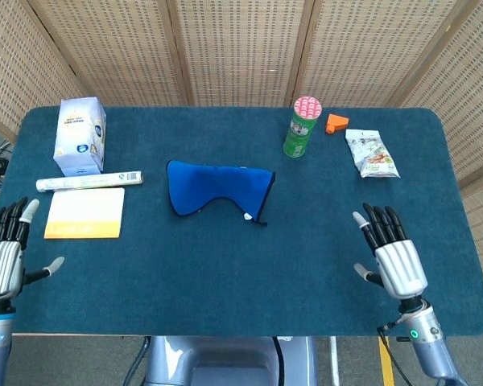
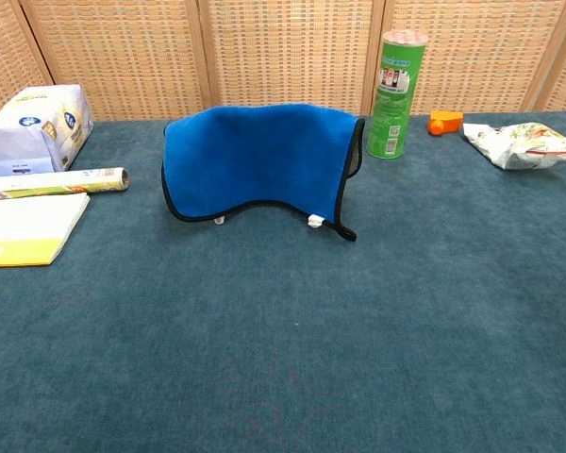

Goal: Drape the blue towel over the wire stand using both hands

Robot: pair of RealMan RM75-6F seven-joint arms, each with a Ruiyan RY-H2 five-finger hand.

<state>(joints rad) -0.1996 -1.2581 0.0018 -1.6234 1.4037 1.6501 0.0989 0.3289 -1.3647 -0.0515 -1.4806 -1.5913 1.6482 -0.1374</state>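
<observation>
The blue towel (image 1: 217,188) (image 2: 258,160) hangs draped over the wire stand near the table's middle. Only two small white feet of the stand (image 2: 314,221) show under the towel's black-trimmed hem. My left hand (image 1: 3,261) is at the near left corner of the table, fingers spread and holding nothing. Over the near right edge my right hand (image 1: 394,257) is likewise spread and empty. Both hands are far from the towel, and the chest view shows only a fingertip of my right one.
A white tissue box (image 1: 80,135), a foil roll (image 1: 88,181) and a yellow pad (image 1: 84,213) lie at the left. A green canister (image 1: 301,127), an orange piece (image 1: 336,122) and a snack bag (image 1: 372,153) sit at the back right.
</observation>
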